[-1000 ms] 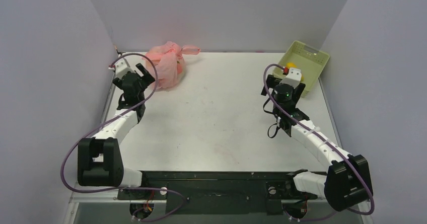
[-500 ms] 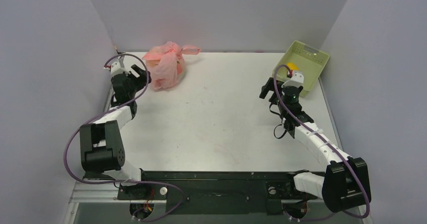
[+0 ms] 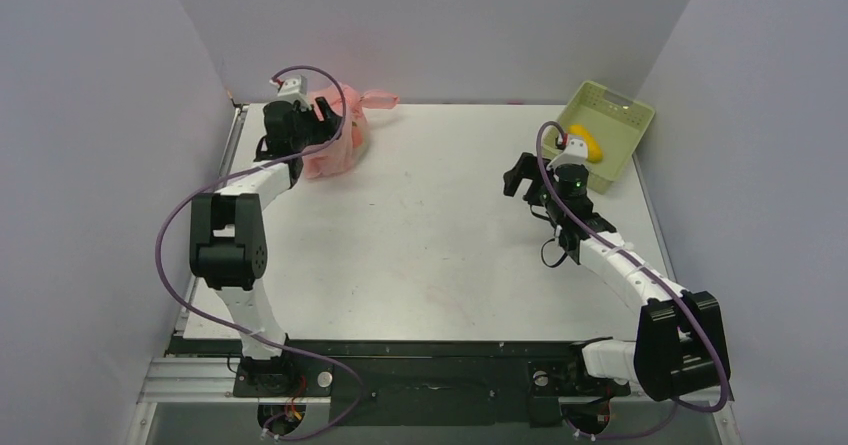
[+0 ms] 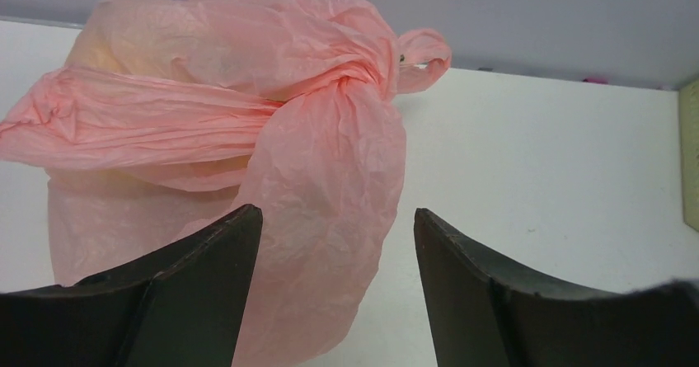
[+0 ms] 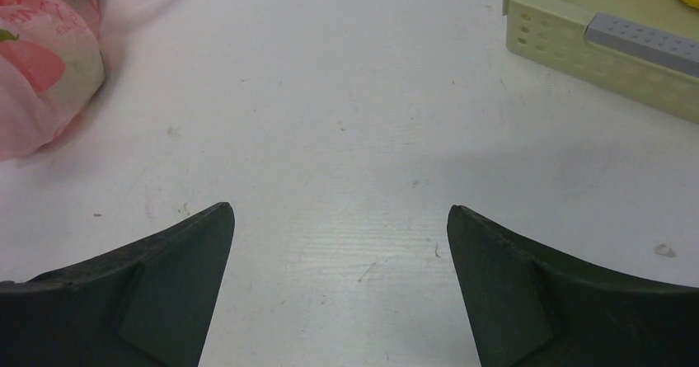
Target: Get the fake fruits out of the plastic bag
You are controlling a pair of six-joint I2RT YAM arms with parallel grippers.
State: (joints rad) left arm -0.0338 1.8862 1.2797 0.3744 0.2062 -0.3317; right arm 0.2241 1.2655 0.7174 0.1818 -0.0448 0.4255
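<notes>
The pink plastic bag (image 3: 340,143) lies knotted at the back left of the table, near the wall. My left gripper (image 3: 330,120) is right against it. In the left wrist view the bag (image 4: 247,111) fills the left half, and a hanging fold of it reaches between the jaws of my left gripper (image 4: 338,218), which stand open; the right finger (image 4: 470,284) is clear of the plastic. A faint yellow tint shows through the bag; a red patch and a bit of green show at its right side. A yellow fake fruit (image 3: 585,144) lies in the green basket. My right gripper (image 3: 515,175) hangs open and empty over bare table (image 5: 340,214).
The pale green slotted basket (image 3: 620,115) stands at the back right corner; its wall (image 5: 577,54) shows in the right wrist view, with the bag (image 5: 41,62) at far left. Grey walls close in the table on three sides.
My left arm swung from the table's left edge up to the bag, and its jaws narrowed a little. My right arm turned left, away from the basket, uncovering the yellow fruit there.
</notes>
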